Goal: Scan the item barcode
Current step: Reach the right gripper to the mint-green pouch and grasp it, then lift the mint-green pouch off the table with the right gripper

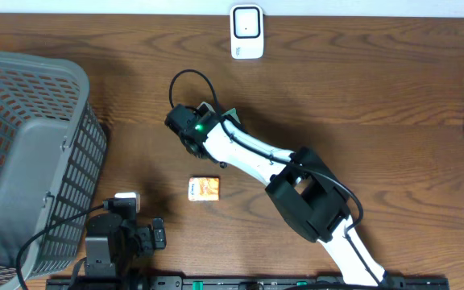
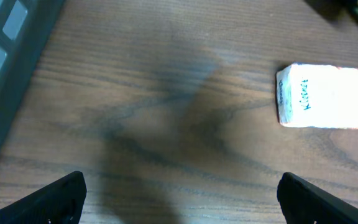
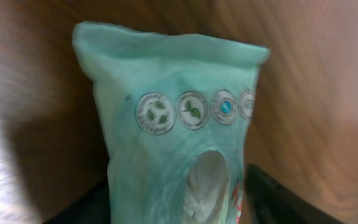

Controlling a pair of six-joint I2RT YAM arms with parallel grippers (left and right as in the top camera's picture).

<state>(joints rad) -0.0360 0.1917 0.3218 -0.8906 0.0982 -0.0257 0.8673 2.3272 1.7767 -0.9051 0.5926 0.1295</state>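
Green pouch (image 3: 173,137) fills right wrist view, barely peeks overhead; right end effector (image 3: 179,202) grip unclear; left end effector (image 2: 180,186) spread.

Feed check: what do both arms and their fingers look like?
The right arm has white links between bulky black joint housings, a lit green light near its wrist and a looping black cable. The left arm is black with a pale block on top; its fingers are matte black.

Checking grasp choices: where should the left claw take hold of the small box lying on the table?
Probably from above, closing across the two long edges of the small box: it lies flat on the table, so only its top and thin sides are exposed. The left claw is open.
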